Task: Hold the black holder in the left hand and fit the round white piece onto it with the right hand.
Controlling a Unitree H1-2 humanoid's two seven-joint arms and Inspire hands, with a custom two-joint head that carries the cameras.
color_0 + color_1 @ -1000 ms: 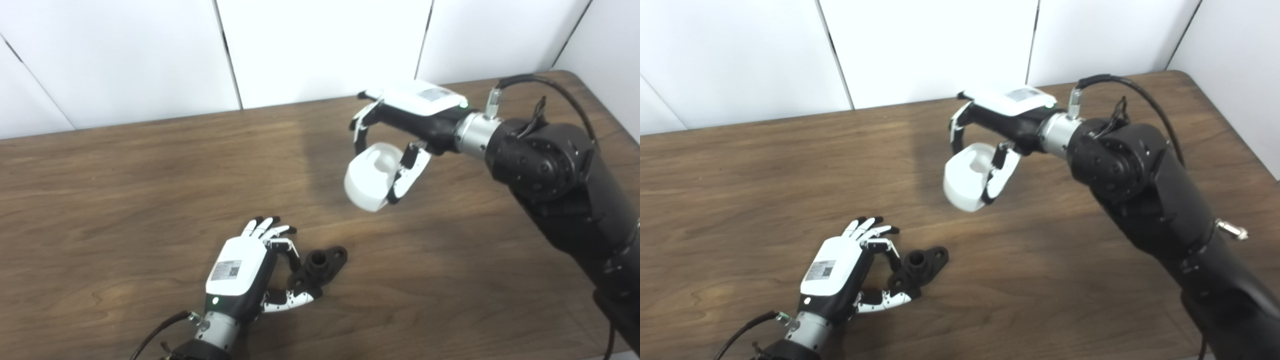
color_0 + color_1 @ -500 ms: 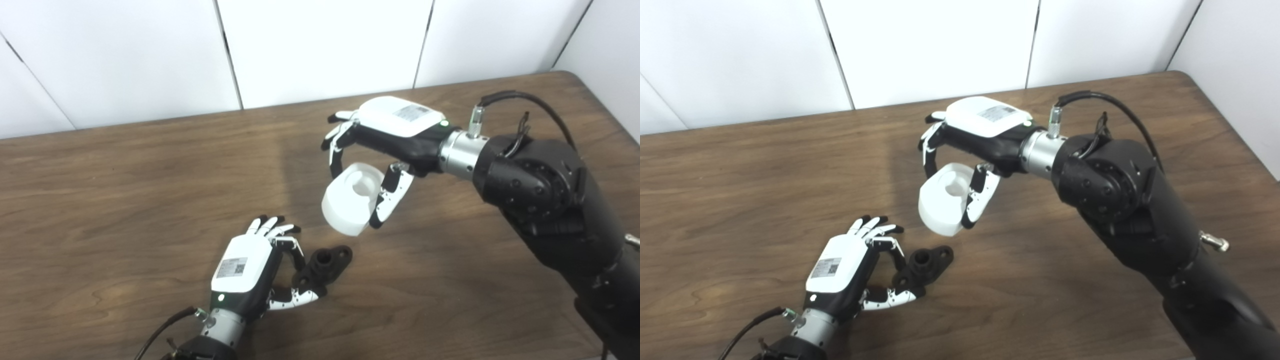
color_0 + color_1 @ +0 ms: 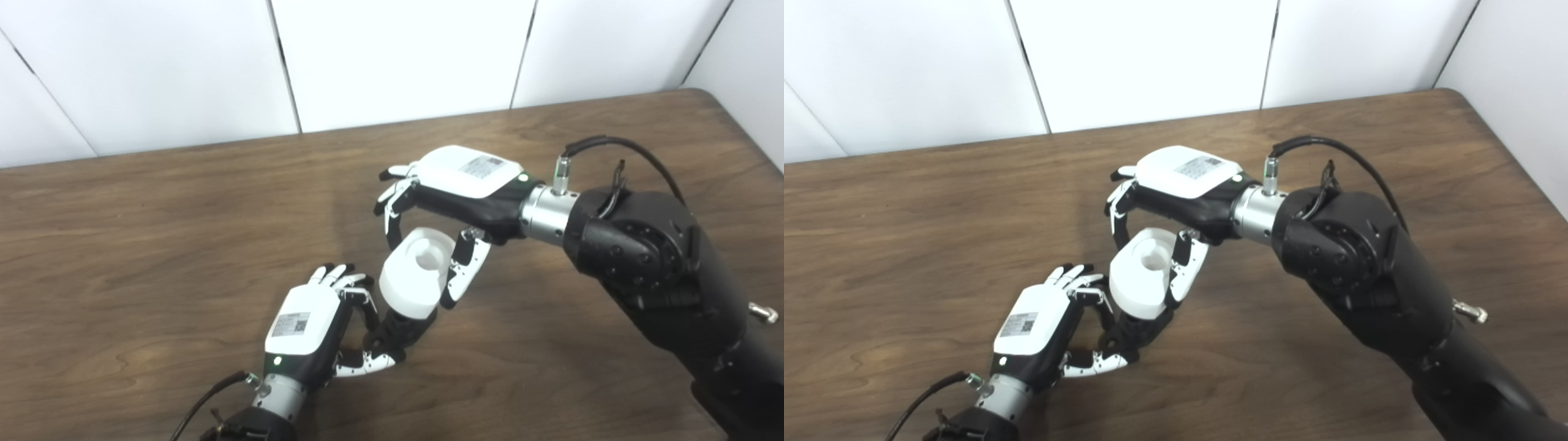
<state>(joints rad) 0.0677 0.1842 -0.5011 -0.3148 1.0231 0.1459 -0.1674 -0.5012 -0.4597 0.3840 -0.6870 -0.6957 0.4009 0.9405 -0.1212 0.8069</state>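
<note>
The black holder (image 3: 401, 331) rests low over the wooden table (image 3: 153, 233), pinched between the thumb and fingers of my left hand (image 3: 312, 331). My right hand (image 3: 447, 196) is shut on the round white piece (image 3: 413, 278), a short cylinder with a recessed hollow on its upper face. The white piece sits directly over the holder and hides most of its top; whether the two touch I cannot tell. In the right eye view the holder (image 3: 1133, 334) shows under the white piece (image 3: 1142, 272).
The big black right forearm (image 3: 649, 269) reaches in from the lower right, with a cable looping over its wrist. White wall panels (image 3: 398, 55) stand behind the table's far edge. The table's right corner (image 3: 723, 104) is rounded.
My right hand has carried the white piece down and to the left, from up near the middle of the table to right over the holder. The left hand holds the holder about where it was.
</note>
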